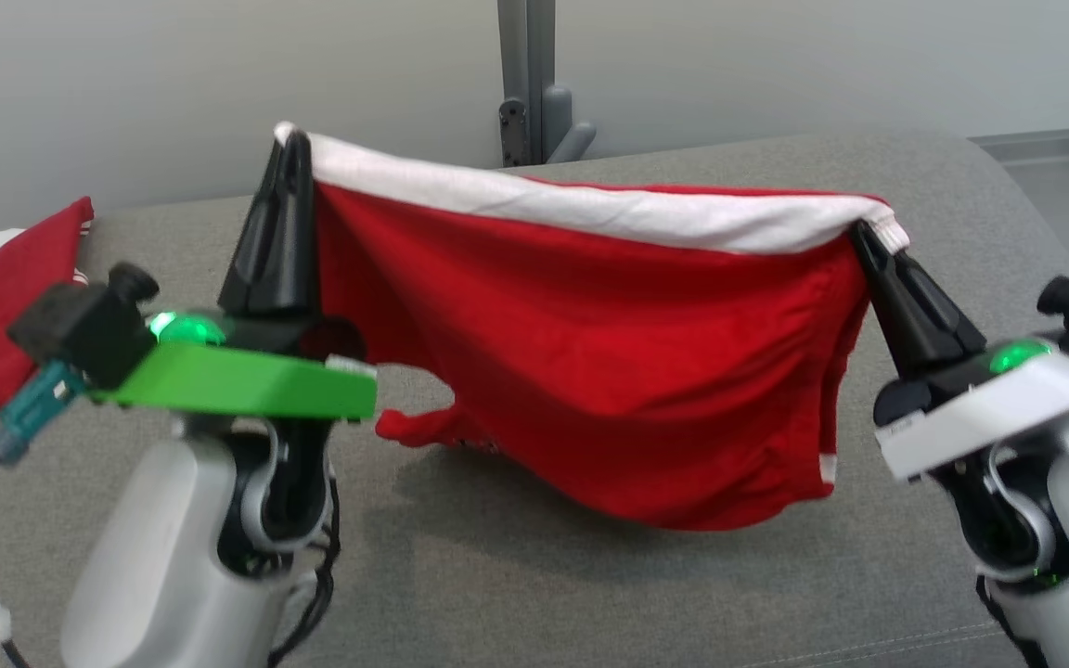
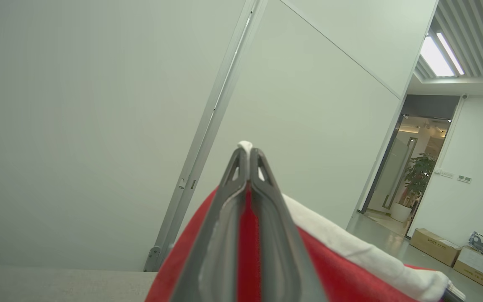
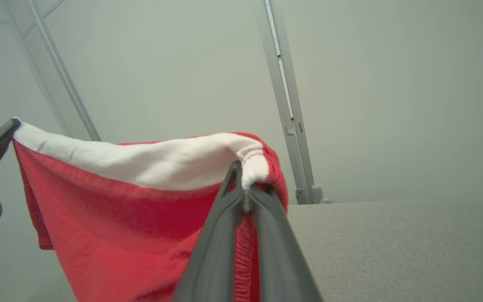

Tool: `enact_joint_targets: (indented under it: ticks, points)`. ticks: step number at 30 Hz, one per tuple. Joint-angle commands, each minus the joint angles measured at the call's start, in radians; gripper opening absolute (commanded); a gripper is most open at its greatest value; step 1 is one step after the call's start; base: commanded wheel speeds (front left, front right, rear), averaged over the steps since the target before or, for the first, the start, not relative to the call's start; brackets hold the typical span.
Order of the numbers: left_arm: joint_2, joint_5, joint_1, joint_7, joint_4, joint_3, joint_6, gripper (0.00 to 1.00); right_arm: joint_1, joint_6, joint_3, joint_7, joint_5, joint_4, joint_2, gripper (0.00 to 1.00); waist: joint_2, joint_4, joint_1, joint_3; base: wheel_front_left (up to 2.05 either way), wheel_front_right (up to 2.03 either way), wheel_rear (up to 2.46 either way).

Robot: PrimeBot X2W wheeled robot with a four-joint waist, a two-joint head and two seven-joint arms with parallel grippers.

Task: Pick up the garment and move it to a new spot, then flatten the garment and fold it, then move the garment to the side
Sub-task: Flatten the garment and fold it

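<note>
over grey cloth surface [image 1: 590, 584] — left pincer [image 1: 291, 153] and right pincer [image 1: 866, 235] clench the limp, white-banded red garment [image 1: 590, 353]

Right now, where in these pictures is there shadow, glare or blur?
Head view: slightly soft, the garment throws a diffuse shadow on the cushion. Left wrist view: the ceiling light is blown out. Right wrist view: even light, the right gripper blurs near the lens.

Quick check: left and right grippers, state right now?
Left gripper: shut on one top corner of the red fabric garment with white band.
Right gripper: shut on its other top corner.
</note>
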Motion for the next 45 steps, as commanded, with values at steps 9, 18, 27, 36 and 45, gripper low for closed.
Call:
enact_joint_targets:
  ticks: [9, 18, 27, 36, 45]
  points:
    - [-0.014, 0.070, -0.550, 0.011, 0.423, 0.007, -0.074, 0.00, -0.585, 0.000, 0.085, -0.040, -0.061, 0.414, -0.001, 0.00, -0.0001, 0.019, 0.0000, 0.232, 0.00, 0.00, 0.00]
    - [-0.049, 0.190, -1.001, -0.095, 0.724, 0.051, -0.105, 0.00, -1.077, 0.000, 0.098, -0.263, -0.203, 0.840, 0.104, 0.00, -0.0001, 0.018, 0.0000, 0.370, 0.00, 0.00, 0.00]
    - [-0.114, 0.340, -0.921, -0.097, 0.575, 0.234, -0.176, 0.00, -1.099, 0.000, 0.036, -0.299, -0.327, 0.912, 0.172, 0.00, -0.0001, 0.057, 0.0000, 0.580, 0.00, 0.00, 0.00]
    - [-0.131, 0.352, -0.725, -0.097, 0.492, 0.339, -0.232, 0.00, -0.965, 0.000, 0.095, -0.299, -0.288, 0.838, 0.164, 0.00, -0.0001, 0.054, 0.0000, 0.612, 0.00, 0.00, 0.00]
    - [-0.131, 0.268, -0.487, -0.097, 0.284, 0.280, -0.240, 0.00, -0.765, 0.000, 0.172, -0.300, -0.140, 0.631, 0.107, 0.00, -0.0001, 0.032, 0.0000, 0.535, 0.00, 0.00, 0.00]
